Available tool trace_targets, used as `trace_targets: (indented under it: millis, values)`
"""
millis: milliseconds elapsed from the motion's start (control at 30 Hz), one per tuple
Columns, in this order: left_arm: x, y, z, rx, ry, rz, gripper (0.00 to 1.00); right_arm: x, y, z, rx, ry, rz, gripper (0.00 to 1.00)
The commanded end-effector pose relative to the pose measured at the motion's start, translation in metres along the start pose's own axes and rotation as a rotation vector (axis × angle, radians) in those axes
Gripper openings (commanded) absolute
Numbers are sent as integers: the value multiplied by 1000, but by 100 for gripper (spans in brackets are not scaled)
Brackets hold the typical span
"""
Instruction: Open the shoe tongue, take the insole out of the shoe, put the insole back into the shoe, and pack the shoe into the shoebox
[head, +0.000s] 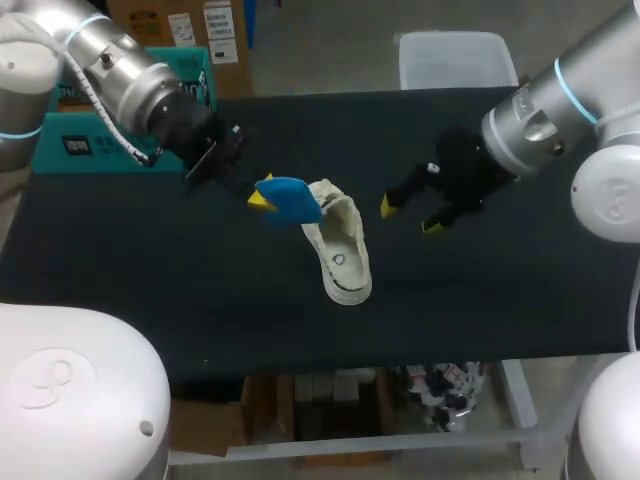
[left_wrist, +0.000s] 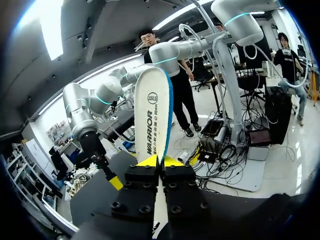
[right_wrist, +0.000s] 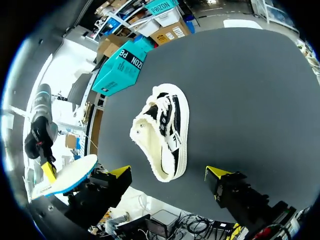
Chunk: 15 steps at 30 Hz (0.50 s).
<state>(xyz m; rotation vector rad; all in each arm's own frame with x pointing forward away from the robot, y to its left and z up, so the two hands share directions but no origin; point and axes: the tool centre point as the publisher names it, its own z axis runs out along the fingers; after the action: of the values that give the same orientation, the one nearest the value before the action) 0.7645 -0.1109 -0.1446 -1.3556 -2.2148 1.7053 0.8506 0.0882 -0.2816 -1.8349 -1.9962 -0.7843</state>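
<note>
While the left gripper (head: 258, 194) holds the blue-backed insole (head: 290, 201) clamped by one end between its yellow tips, the insole hangs clear of the table (head: 150, 270). Its free end sits just over the opening of the white sneaker (head: 340, 248), which seems a lined-up position for sliding it back in. The left wrist view shows the insole (left_wrist: 152, 112) standing straight out from the shut fingers, so the grip looks firm. The sneaker lies near the middle of the table. The right gripper (head: 408, 217) hovers just beside it, empty, with fingers spread wide. It is probably placed there to steady the sneaker or hold the tongue back. The teal shoebox (head: 60, 155) sits at the far left edge, well apart, likely so it is out of the way until packing.
</note>
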Motion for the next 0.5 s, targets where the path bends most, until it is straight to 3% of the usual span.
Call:
trace_targets:
  millis: [33,167,367,500]
  values:
    - [2,15,9,30,33,59,0,-7,5,-3,27,63,111,100]
    - [6,27,21,28,69,103,0,-6,6,-1,54,145,180,100]
    - [3,45,32,9,107,155,0,-1,7,13,163,201,261,100]
    - [-4,59,34,0,118,177,0,4,7,21,221,283,325,100]
